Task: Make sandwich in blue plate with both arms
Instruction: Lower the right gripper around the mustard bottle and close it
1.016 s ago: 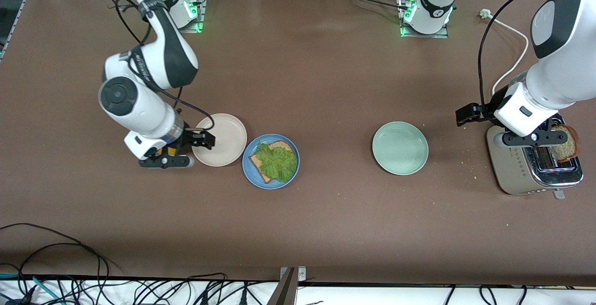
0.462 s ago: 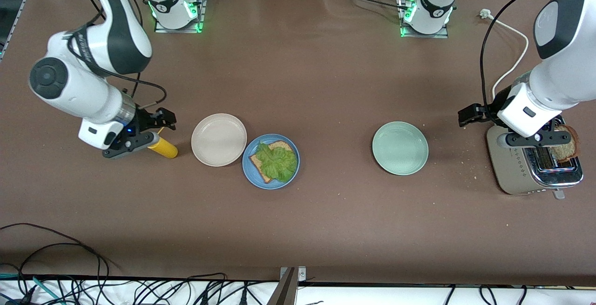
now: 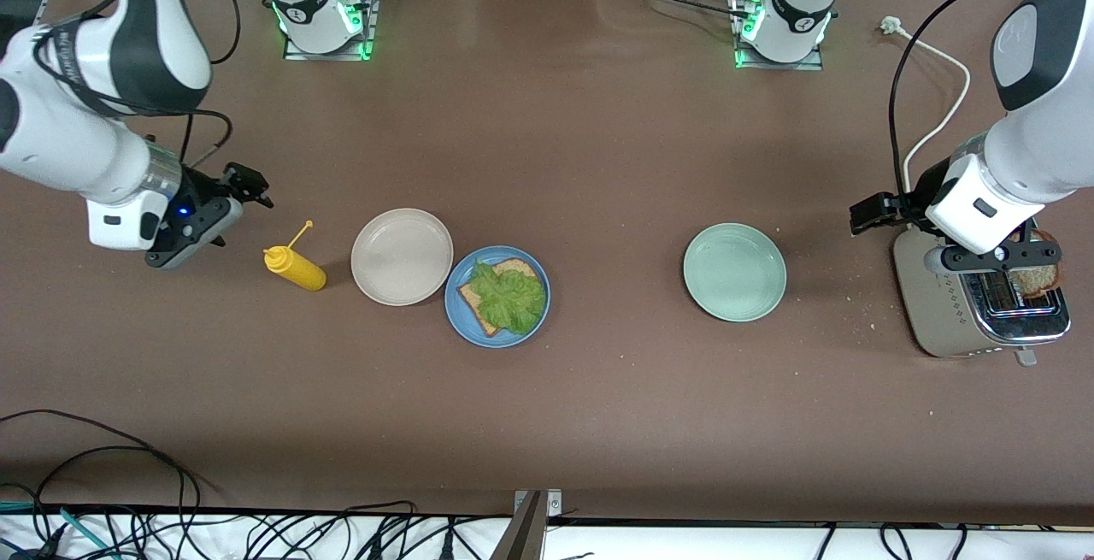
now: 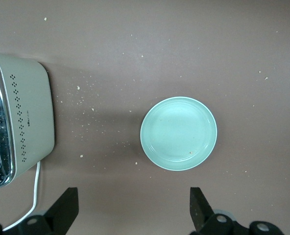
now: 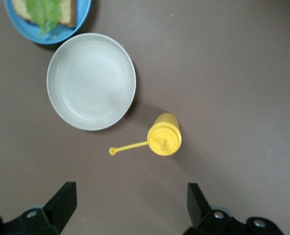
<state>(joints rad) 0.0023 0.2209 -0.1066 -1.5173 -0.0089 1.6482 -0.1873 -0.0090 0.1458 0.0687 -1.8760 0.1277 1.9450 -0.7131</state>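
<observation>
Withdrawn right end effector (image 3: 175,231), open and empty; blue plate (image 3: 466,316) holds bread, lettuce.

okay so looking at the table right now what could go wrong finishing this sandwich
The second bread slice sits in the toaster slot beneath the open left gripper; a poor grip could tear or drop it. The lettuce lies loose on the bread in the blue plate, so the top slice may push it off.
</observation>
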